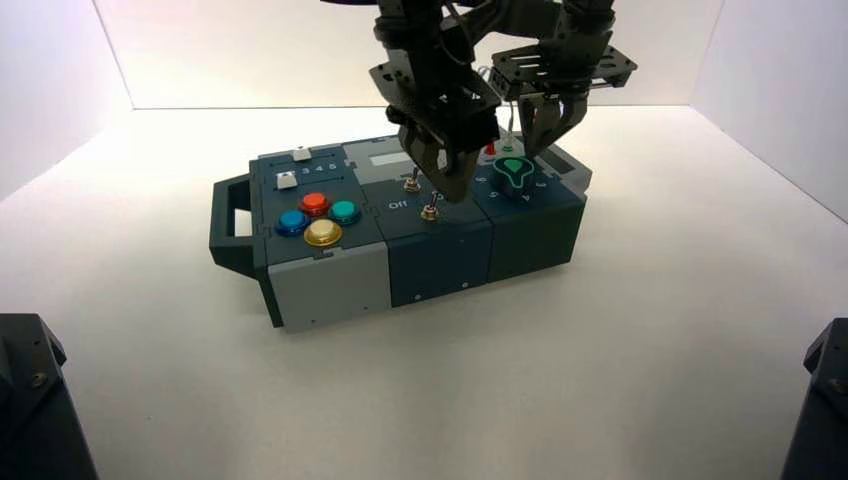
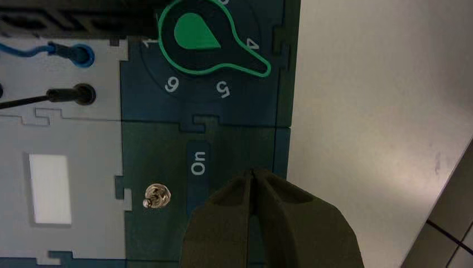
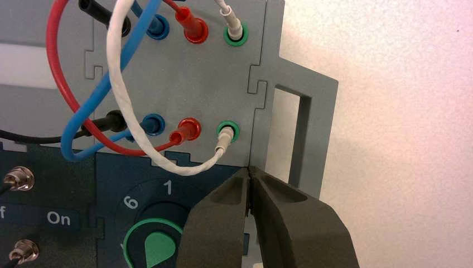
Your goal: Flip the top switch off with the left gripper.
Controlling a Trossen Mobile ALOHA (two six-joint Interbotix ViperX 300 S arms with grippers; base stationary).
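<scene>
The box carries two small metal toggle switches on its dark blue middle panel. The top switch stands nearer the grey back panel, seen almost end-on in the left wrist view. My left gripper is shut with nothing in it. Its tips hover by the "On" lettering, a little to the front-edge side of the top switch, apart from it and covering the lower switch there. My right gripper hangs shut over the box's right end, by the green knob.
Red, blue, teal and yellow buttons sit at the box's left end, beyond them a handle. Looped wires plug into the grey back panel. Dark arm bases fill the near corners.
</scene>
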